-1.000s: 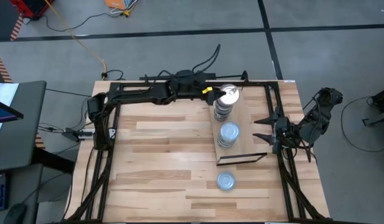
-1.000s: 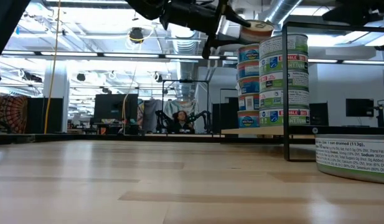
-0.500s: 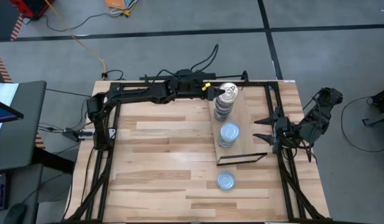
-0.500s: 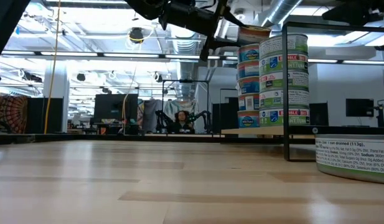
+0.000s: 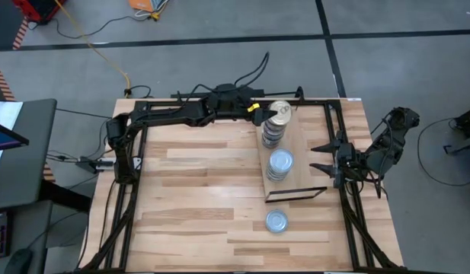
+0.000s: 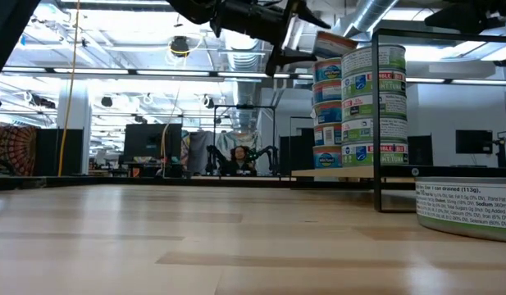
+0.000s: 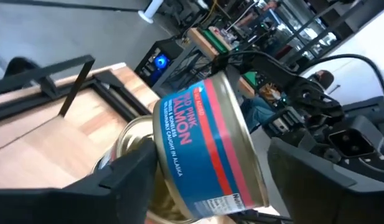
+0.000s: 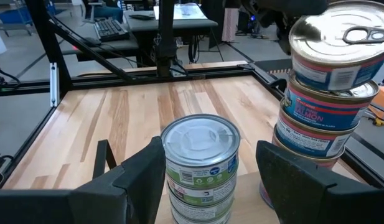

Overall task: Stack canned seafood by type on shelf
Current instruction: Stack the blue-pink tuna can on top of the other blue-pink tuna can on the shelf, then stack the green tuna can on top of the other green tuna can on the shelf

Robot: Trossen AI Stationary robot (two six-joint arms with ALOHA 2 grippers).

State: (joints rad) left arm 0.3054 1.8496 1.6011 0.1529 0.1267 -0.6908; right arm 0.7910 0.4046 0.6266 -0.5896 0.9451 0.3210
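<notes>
Salmon tin (image 7: 207, 146) | tilted atop salmon stack (image 5: 274, 128) | left fingers (image 7: 120, 177) spread beside it

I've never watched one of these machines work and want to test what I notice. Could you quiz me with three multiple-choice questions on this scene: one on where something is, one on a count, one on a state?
1. Where is the lone tin?
A. On the tabletop, off the shelf
B. On top of a stack
C. In the right tool

2. How many stacks of tins stand on the shelf?
A. One
B. Two
C. Four

3. How does the top tin of the salmon stack sit?
A. Flat
B. Tilted
C. Upside down

Answers: 1 A, the high view shows it alone on bare wood past the shelf's dark-edged end. 2 B, a salmon stack and a green-label stack. 3 B, the low view shows it slanted between the left tool's parted fingers.
</notes>
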